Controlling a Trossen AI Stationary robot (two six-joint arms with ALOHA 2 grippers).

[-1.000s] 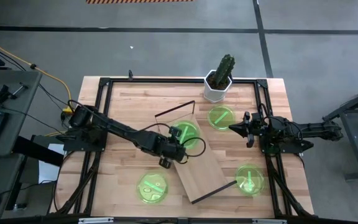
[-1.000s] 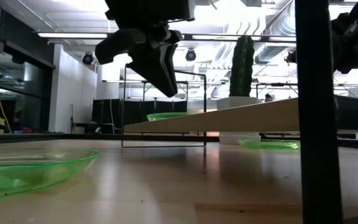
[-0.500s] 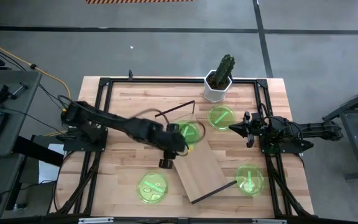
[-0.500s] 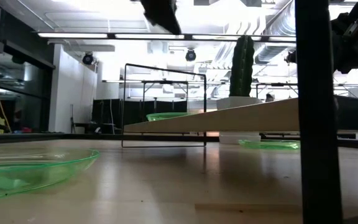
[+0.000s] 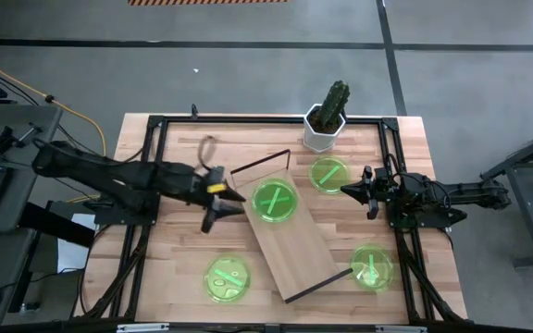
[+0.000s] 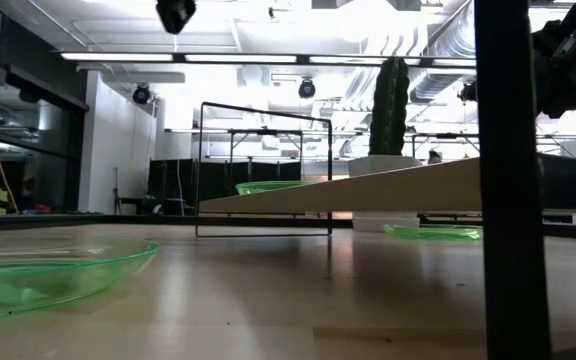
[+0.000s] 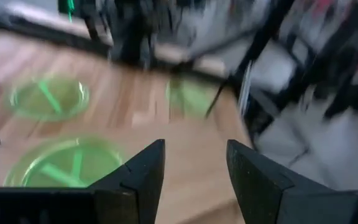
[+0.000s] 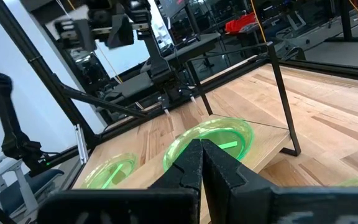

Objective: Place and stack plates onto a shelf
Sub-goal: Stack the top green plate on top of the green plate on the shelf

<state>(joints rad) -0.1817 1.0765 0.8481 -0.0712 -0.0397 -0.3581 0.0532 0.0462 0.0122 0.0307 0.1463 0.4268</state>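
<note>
Five green plates show. Two stacked plates lie on the far end of the shelf [image 5: 299, 245], a light-wood board set slantwise across the table. Another plate [image 5: 328, 174] rests on the table by the cactus pot. A fourth plate [image 5: 371, 266] is at the near right and a fifth plate [image 5: 228, 277] at the near left. My left gripper [image 5: 222, 215] hangs open and empty above the table, left of the shelf; its fingers [image 7: 148, 171] stand apart. My right gripper [image 5: 345, 191] waits shut at the right, by the plate near the pot.
A white pot with a cactus [image 5: 326, 118] stands at the far edge. Black frame bars [image 5: 248, 118] run round the tabletop. The shelf's thin dark end frames [image 5: 262, 165] stand up at both ends. Bare wood lies between the left arm and the near-left plate.
My left gripper has opened, let go of a plate on the shelf, risen and drawn back toward the table's left edge, rolling as it went. The plate stays flat on the shelf's far end.
</note>
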